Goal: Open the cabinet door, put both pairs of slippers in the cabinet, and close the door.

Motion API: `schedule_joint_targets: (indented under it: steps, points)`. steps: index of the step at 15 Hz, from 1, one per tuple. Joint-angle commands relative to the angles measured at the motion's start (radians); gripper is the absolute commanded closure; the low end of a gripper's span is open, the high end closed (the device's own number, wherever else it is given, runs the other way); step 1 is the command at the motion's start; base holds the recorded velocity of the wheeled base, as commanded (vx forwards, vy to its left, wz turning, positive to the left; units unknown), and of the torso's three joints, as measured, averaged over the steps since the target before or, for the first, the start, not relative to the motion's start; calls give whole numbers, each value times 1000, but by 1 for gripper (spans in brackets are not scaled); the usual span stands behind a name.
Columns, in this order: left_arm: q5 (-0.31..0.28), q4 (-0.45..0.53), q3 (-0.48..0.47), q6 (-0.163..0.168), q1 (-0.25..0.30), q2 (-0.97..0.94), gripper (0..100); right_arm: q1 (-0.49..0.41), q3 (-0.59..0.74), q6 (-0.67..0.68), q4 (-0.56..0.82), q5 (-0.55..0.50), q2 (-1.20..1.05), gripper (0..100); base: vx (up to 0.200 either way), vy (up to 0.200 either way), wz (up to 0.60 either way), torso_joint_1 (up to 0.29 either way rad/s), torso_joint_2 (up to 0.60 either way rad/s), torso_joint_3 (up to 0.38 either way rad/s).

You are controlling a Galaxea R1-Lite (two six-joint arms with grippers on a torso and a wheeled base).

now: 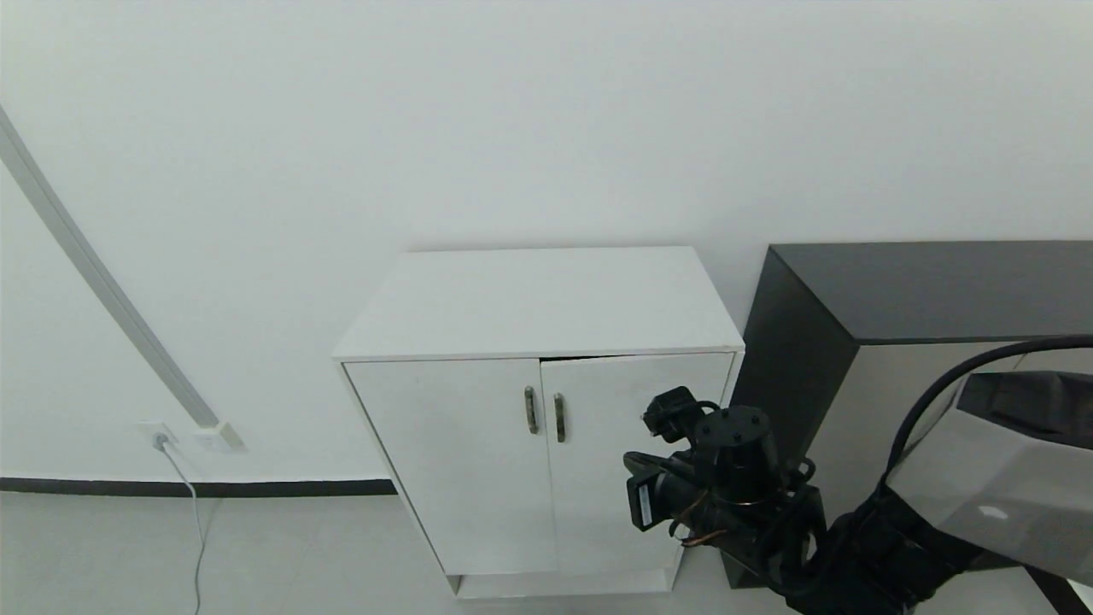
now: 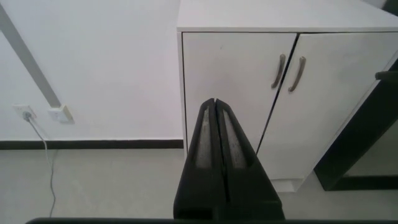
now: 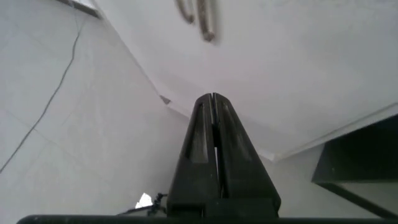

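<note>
White all over, the cabinet (image 1: 538,303) stands on the floor (image 1: 282,555) with its back to the wall (image 1: 512,111). It has two doors. The left door (image 1: 452,461) sits flat and shut. The right door (image 1: 593,495) has a thin dark gap along its top edge. The left handle (image 1: 530,410) and the right handle (image 1: 559,417) are thin metal bars. They stand upright side by side in the middle, where the doors meet.

My right arm (image 1: 726,487) is low in front of the right door, near its outer edge. My right tool (image 3: 214,99) is closed, with its two fingers pressed flat together and nothing between them. It points at the lower part of the door, under the handles. I cannot tell if its tip touches the door.

My left tool (image 2: 215,104) is closed too and holds nothing. It points toward the left door and sits back from the cabinet.

Just beside the cabinet, on my right, is a black tabletop (image 1: 931,286) with a dark side that goes down to the floor. On my left, a grey strip (image 1: 94,273) runs slanting down the wall to a small white box (image 1: 220,437). Next to the box is a wall socket (image 1: 156,436) with a plug in it. A thin cable (image 1: 198,530) hangs from it down to the floor. A black band (image 1: 256,488) runs along the bottom of the wall.
</note>
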Motion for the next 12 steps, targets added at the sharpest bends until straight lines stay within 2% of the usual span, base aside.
schedule_joint_targets:
  steps: [1, 6, 12]
  points:
    - [0, 0, 0, -1, 1, 1, 100, -4, -60, 2, -30, 8, 72, 100, 0, 0, 0, 0, 0, 0]
    - [0, 0, 0, -1, 1, 1, 100, -69, -284, 1, -33, 13, 204, 100, 0, 0, 0, 0, 0, 0]
    - [-2, 0, 0, -1, 1, 1, 100, -128, -448, -1, 38, 13, 271, 100, 0, 0, 0, 0, 0, 0]
